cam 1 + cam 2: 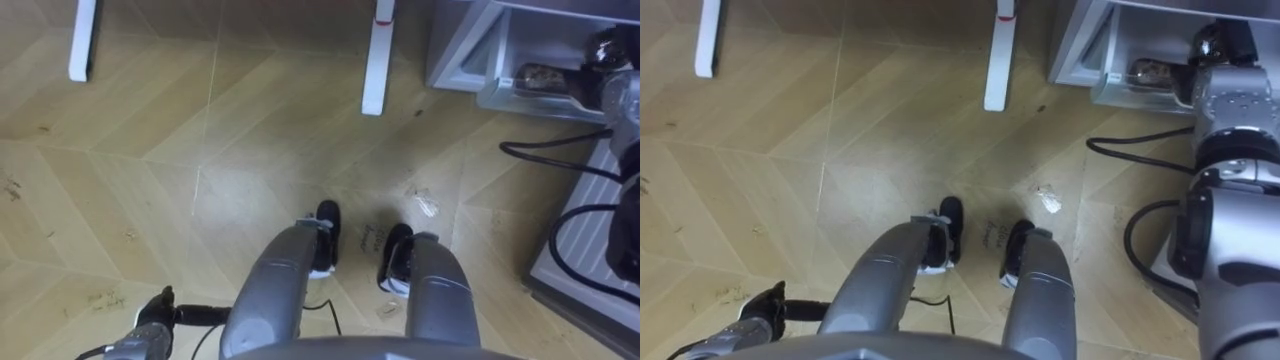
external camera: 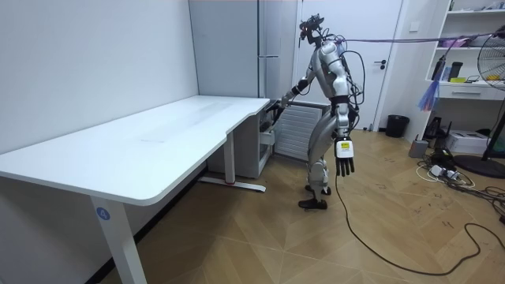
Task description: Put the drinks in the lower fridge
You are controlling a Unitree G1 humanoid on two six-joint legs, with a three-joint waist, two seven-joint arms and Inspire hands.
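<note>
A dark bottle [image 1: 540,78] lies on its side in the open lower fridge compartment [image 1: 470,50], at the upper right of the eye views. My right arm reaches out to it, and my right hand [image 1: 612,48] is at the bottle's near end. In the room view the right hand [image 2: 276,104] is at the fridge opening beside the desk corner. My left hand [image 2: 344,163] hangs at my side with straight fingers and holds nothing. It also appears low on the left in the left eye view [image 1: 150,325].
I stand on the wooden floor in front of the white desk [image 2: 158,142], with the tall grey fridge [image 2: 237,47] ahead to my right. The desk's white legs [image 1: 375,60] are ahead of my feet. A grey panel [image 1: 585,255] lies low on my right. Open floor lies behind me.
</note>
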